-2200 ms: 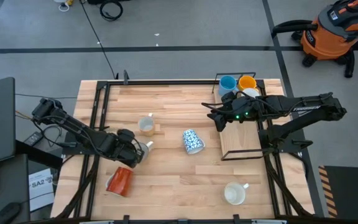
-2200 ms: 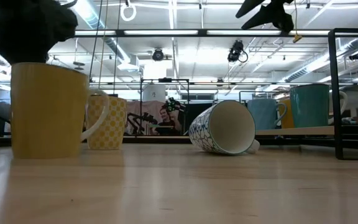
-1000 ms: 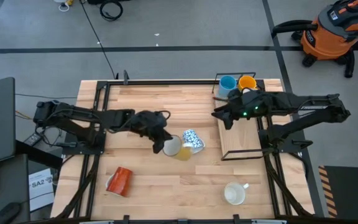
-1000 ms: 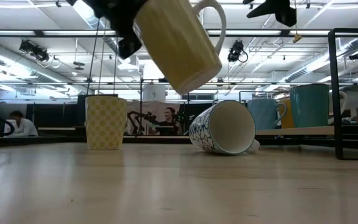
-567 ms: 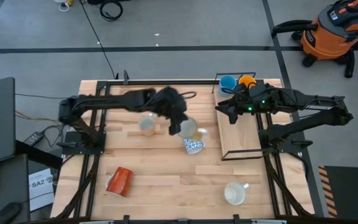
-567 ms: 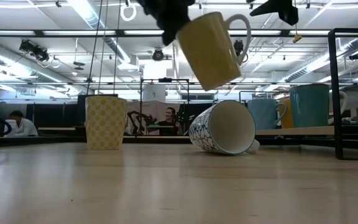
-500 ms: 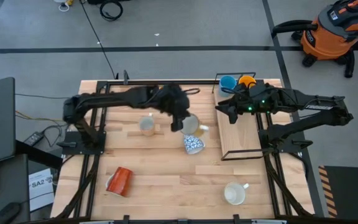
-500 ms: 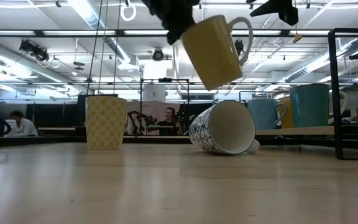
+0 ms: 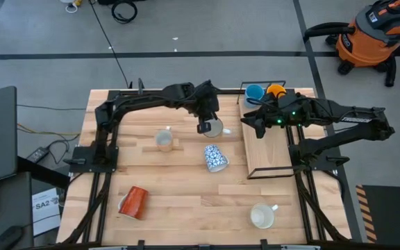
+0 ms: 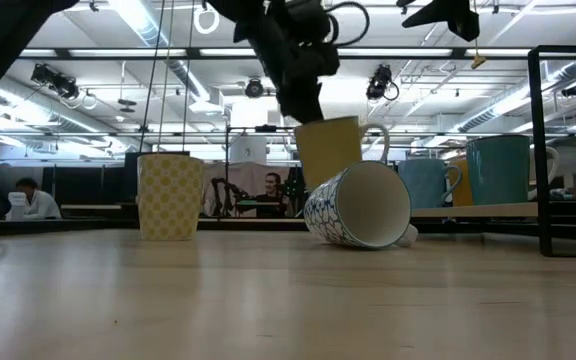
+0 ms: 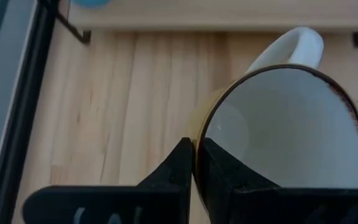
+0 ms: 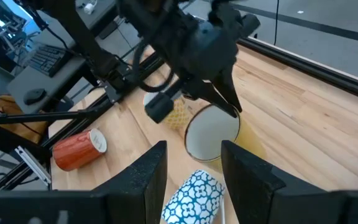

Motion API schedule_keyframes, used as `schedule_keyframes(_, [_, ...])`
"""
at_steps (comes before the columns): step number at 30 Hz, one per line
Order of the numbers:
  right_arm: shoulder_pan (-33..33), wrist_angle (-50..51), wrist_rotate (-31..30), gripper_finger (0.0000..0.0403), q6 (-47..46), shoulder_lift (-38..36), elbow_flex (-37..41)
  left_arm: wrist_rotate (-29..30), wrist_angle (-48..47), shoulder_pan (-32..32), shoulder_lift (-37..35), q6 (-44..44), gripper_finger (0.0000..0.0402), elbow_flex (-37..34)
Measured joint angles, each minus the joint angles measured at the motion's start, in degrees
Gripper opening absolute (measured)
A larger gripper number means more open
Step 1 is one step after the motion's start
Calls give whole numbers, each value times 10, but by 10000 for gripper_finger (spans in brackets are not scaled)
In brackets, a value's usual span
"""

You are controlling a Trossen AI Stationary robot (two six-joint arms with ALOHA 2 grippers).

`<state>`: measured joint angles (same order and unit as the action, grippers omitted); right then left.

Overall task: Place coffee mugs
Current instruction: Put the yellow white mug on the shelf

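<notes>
A yellow mug (image 9: 214, 129) is held upright just above centre of the high view, its rim pinched between the fingers of the left gripper (image 9: 207, 123). The blue-and-white patterned mug (image 9: 215, 157) is seen on its side just below it. The right gripper (image 9: 244, 119), fingers spread, is held at the rack (image 9: 268, 154) right of centre.

You had one mug (image 9: 214, 128) upright at frame centre, left of the rack (image 9: 266, 158); a tipped mug (image 9: 214, 157) lay below it, another mug (image 9: 163, 139) stood left.
</notes>
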<state>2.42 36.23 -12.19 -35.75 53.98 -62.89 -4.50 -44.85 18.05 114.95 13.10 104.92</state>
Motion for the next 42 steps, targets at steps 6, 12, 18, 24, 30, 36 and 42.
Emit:
schedule_keyframes(6, [0, 0, 0, 156, 8, 0, 0, 19, -1, 11, 17, 0, 27, -3])
schedule_keyframes(12, [0, -2, 0, 156, 15, 5, 0, 36, -3, 14, 29, 0, 27, -3])
schedule_keyframes(18, [0, -1, 0, 156, 15, 10, 0, 36, -16, 14, 43, 0, 27, -3])
schedule_keyframes(24, [0, -2, -1, 156, 14, 13, 0, 38, -11, 13, 46, 0, 32, -3])
schedule_keyframes(30, [0, -2, -1, 156, 14, 13, 0, 39, -10, 12, 46, 0, 58, -3])
schedule_keyframes(36, [0, -2, 0, 156, 14, 13, 0, 45, -10, 12, 46, -3, 90, -3])
schedule_keyframes(42, [0, -2, -1, 156, 14, 13, 0, 51, 0, 12, 46, -7, 133, -3])
